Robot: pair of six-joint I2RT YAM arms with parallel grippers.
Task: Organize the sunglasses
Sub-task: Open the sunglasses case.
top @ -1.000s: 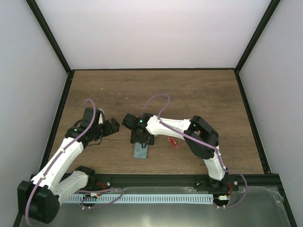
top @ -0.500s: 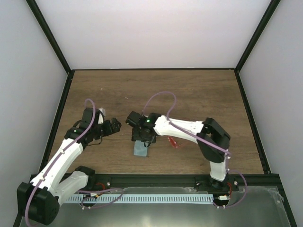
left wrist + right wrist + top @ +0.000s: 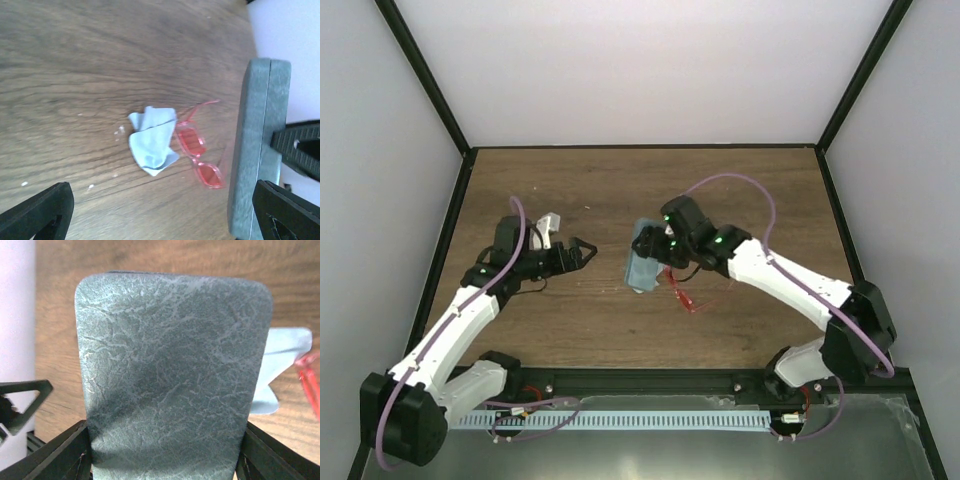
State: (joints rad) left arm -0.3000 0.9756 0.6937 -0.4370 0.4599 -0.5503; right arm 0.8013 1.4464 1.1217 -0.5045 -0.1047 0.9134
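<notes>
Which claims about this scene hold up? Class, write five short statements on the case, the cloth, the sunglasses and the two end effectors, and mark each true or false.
1. The right end effector grips the grey-blue case. True.
2. The sunglasses are inside the case. False: they lie on the table, out in the open.
3. The left end effector is open and holds nothing. True.
4. The cloth is draped over the case. False: it lies crumpled on the table beside the sunglasses.
5. The sunglasses have a translucent red frame. True.
</notes>
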